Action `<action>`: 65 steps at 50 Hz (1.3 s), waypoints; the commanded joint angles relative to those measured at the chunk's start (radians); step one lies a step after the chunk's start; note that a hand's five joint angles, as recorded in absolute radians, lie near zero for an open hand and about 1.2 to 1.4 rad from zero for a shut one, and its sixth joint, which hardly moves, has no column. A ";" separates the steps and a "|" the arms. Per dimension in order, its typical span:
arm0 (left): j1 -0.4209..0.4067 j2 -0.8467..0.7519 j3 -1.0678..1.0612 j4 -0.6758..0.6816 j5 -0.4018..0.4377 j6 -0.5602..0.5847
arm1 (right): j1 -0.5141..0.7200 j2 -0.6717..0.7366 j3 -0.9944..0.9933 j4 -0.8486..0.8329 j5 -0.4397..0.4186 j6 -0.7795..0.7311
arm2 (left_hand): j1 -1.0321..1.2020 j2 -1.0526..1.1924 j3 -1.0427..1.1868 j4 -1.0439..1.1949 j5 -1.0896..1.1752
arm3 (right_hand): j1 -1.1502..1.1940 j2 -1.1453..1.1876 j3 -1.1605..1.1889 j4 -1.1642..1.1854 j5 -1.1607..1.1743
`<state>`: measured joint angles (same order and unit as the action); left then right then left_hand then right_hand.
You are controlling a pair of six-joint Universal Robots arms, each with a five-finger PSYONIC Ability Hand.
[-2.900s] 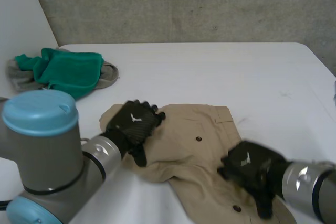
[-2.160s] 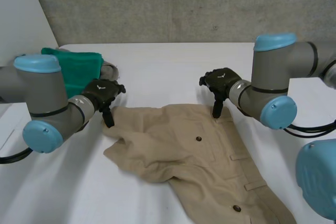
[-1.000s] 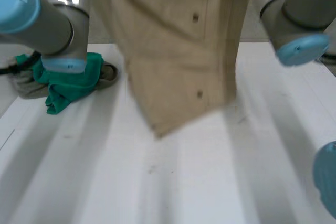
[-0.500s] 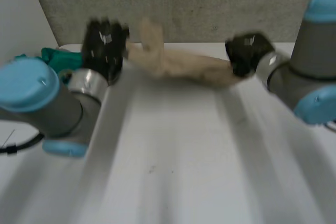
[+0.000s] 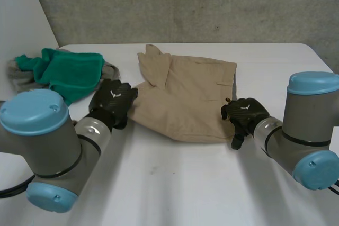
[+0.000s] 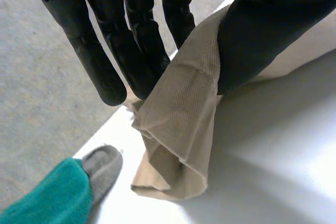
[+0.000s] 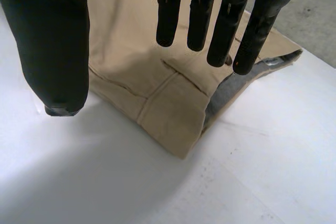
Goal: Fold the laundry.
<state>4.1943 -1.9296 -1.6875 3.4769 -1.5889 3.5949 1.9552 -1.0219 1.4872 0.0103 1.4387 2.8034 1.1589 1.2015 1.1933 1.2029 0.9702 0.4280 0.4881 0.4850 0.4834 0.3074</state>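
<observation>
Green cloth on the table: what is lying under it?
Some grey cloth lies under the green cloth, sticking out at two sides. Its middle is covered, so whether it is one piece cannot be seen.

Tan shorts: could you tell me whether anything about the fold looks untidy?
Yes: the tan shorts have a far corner crumpled upward toward the green cloth, and the corner pinched by the left hand hangs bunched.
</observation>
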 commanded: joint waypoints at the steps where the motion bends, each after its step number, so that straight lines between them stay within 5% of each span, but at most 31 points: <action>1: 0.007 -0.011 0.070 -0.015 -0.002 -0.004 | 0.001 -0.015 0.033 -0.006 -0.004 0.073 | 0.237 0.195 0.203 0.193 0.252 | 0.009 -0.051 -0.048 -0.046 -0.045; 14: 0.007 -0.049 0.221 -0.121 -0.002 -0.024 | 0.025 0.060 -0.005 -0.118 0.019 0.160 | 0.237 0.195 0.203 0.193 0.252 | 0.012 -0.048 -0.045 -0.043 -0.042; 20: 0.012 -0.051 0.252 -0.150 -0.003 -0.077 | 0.068 0.164 -0.122 -0.132 0.123 0.149 | 0.237 0.195 0.203 0.193 0.252 | 0.094 0.034 0.037 0.039 0.040; 26: 0.018 -0.049 0.244 -0.177 -0.003 -0.097 | 0.065 0.220 -0.199 -0.113 0.152 0.156 | 0.237 0.195 0.203 0.193 0.252 | 0.967 0.907 0.910 0.912 0.913; 32: 0.020 -0.032 0.181 -0.255 0.000 -0.087 | 0.065 0.106 -0.124 -0.112 0.123 0.133 | 0.237 0.195 0.203 0.193 0.252 | 0.968 0.908 0.911 0.913 0.914; 38: 0.012 0.030 0.063 -0.386 0.003 -0.050 | 0.028 -0.127 -0.032 -0.012 0.013 -0.056 | 0.237 0.195 0.203 0.193 0.252 | 0.968 0.908 0.911 0.913 0.914; 45: -0.013 0.122 -0.118 -0.441 0.000 0.053 | -0.019 -0.170 0.060 0.221 0.000 -0.408 | 0.237 0.195 0.203 0.193 0.252 | 0.968 0.908 0.911 0.913 0.914; 53: -0.097 0.158 -0.207 -0.493 0.000 0.070 | -0.039 -0.216 0.140 0.350 0.006 -0.501 | 0.237 0.195 0.203 0.193 0.252 | 0.968 0.908 0.911 0.913 0.914; 57: -0.091 0.158 -0.173 -0.498 -0.005 0.077 | -0.039 -0.221 0.160 0.339 0.000 -0.495 | -0.864 -0.907 -0.898 -0.908 -0.850 | 0.968 0.908 0.911 0.913 0.914; 65: -0.019 0.109 0.066 -0.337 0.004 0.099 | -0.039 -0.219 0.186 0.254 0.002 -0.464 | -0.916 -0.959 -0.951 -0.960 -0.902 | 0.968 0.908 0.911 0.913 0.914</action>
<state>4.1161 -1.7746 -1.7943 3.0131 -1.5906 3.6854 1.9149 -1.2427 1.6582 0.3249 1.4419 2.3097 0.2424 0.2796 0.2853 0.2733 0.0950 0.9878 1.1766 1.1810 1.1894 0.9891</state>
